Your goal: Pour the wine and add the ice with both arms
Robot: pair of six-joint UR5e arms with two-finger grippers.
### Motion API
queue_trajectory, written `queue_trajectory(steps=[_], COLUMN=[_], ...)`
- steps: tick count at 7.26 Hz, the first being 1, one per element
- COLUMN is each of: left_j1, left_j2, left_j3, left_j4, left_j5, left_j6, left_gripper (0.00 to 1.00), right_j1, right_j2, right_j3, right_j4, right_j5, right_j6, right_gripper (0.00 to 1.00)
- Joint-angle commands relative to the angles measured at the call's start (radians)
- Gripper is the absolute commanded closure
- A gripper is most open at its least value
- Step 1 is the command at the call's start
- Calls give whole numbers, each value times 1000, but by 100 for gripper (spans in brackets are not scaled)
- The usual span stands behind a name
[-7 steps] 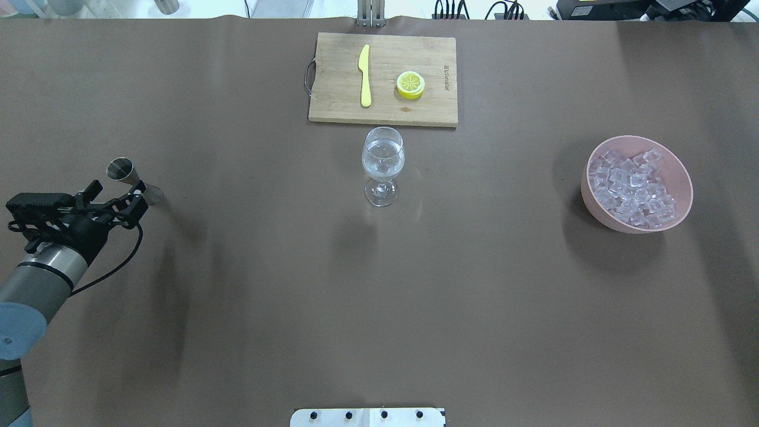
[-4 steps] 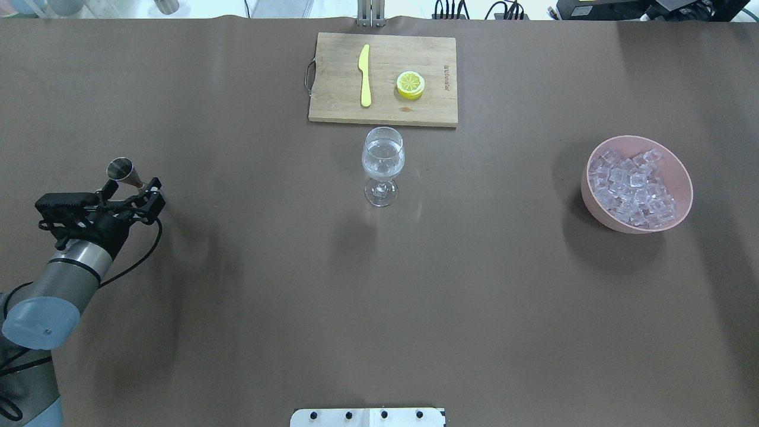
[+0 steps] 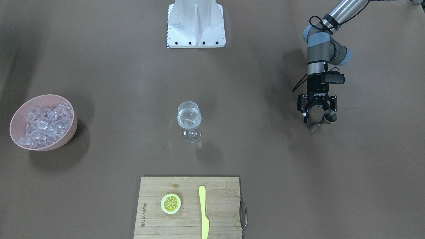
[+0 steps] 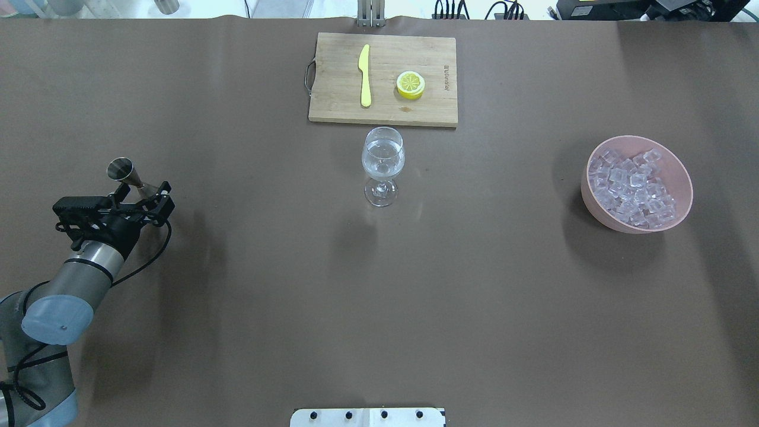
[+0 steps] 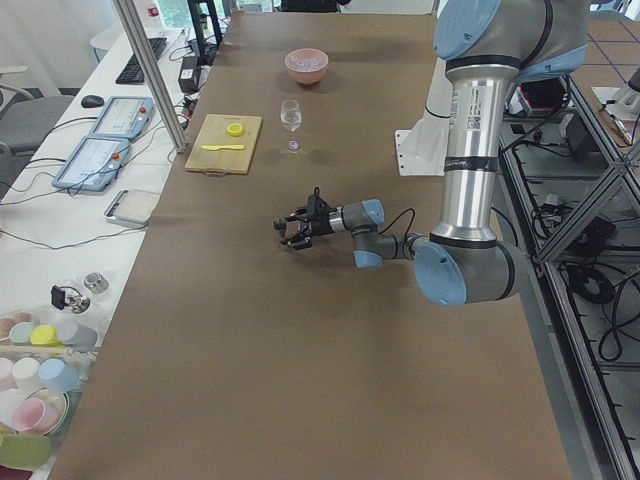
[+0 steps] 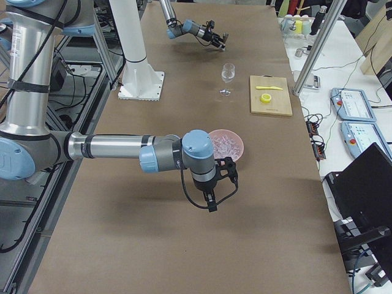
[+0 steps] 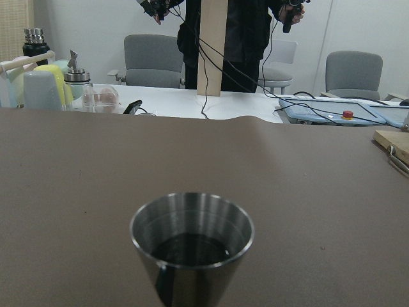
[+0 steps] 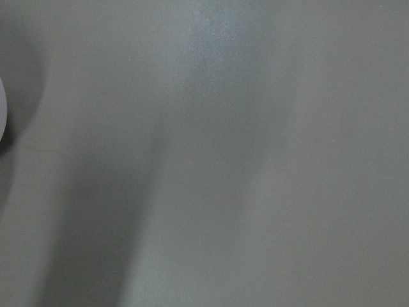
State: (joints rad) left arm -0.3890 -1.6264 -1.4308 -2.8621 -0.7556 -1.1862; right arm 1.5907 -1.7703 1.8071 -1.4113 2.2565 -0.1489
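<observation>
A wine glass [image 4: 383, 163] stands mid-table with a small amount of clear wine [image 3: 189, 119] in it. A pink bowl [image 4: 599, 216] at the right holds many ice cubes [image 4: 631, 187]. It also shows in the front view [image 3: 68, 137]. A steel jigger [image 4: 127, 176] stands at the far left and shows at the bottom of the left wrist view [image 7: 192, 246]. My left gripper [image 4: 142, 193] is open, its fingers either side of the jigger's lower half [image 3: 314, 127]. My right gripper [image 6: 211, 202] hangs over bare table near the bowl. I cannot tell whether it is open or shut.
A wooden cutting board [image 4: 338, 110] lies behind the glass, with a yellow knife [image 4: 364, 74] and a lemon slice [image 4: 410, 84] on it. The white base bracket [image 3: 196, 25] stands at the robot's edge.
My left arm has moved slightly right, lowering its open gripper at the jigger. The jigger, glass and bowl have not moved.
</observation>
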Motion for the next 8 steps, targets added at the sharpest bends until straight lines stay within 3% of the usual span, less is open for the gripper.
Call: queue_trajectory(steps=[1, 8], left_j1=[-1, -42], left_j2=[2, -6], left_j3=[9, 41], left_j4=[-29, -79], left_j5=[-1, 2], left_j6=[0, 53], left_gripper=[9, 10], right_j1=[0, 0], right_j2=[0, 0], right_j3=[0, 0], right_j4=[0, 0], right_j5=[0, 0], right_j6=[0, 0], right_gripper=[0, 0])
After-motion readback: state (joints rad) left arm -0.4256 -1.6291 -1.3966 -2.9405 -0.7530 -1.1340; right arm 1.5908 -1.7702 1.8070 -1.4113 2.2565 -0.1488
